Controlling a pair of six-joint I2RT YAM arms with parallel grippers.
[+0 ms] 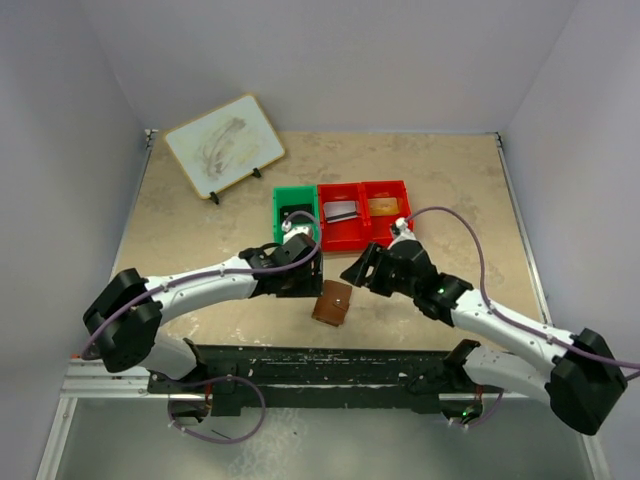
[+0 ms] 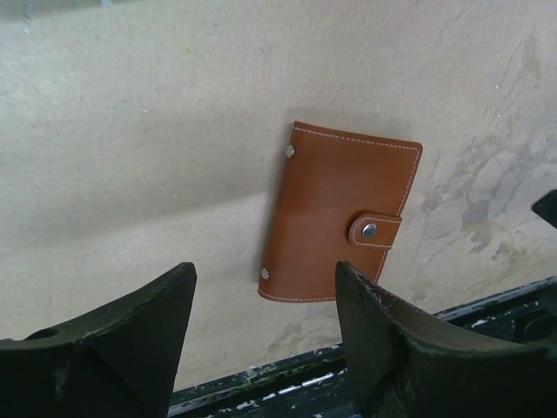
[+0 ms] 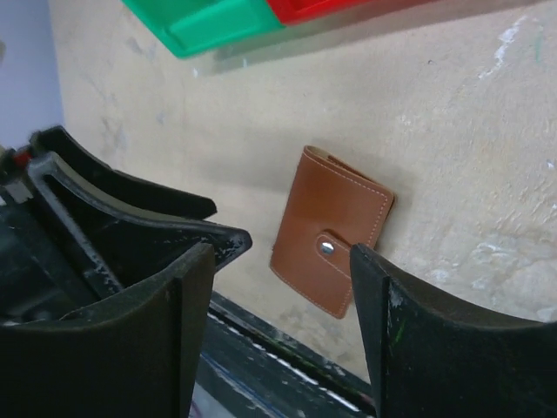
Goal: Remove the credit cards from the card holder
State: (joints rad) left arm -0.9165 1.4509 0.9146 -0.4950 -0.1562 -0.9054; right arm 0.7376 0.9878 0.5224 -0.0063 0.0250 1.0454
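Note:
The card holder (image 1: 332, 301) (image 2: 338, 224) (image 3: 331, 229) is a brown leather wallet lying flat and closed on the table near the front edge, its snap tab fastened. No credit cards show on it; they are hidden. My left gripper (image 1: 303, 283) (image 2: 265, 335) hovers just left of it, open and empty. On the other side my right gripper (image 1: 352, 272) (image 3: 283, 326) hangs above and to the right of it, also open with nothing between its fingers. Neither gripper touches the holder.
Behind the grippers stand a green bin (image 1: 292, 213) and two red bins (image 1: 362, 212) holding flat card-like items. A white board (image 1: 223, 143) on a small stand sits at the back left. The black front rail (image 1: 320, 362) runs just below the holder.

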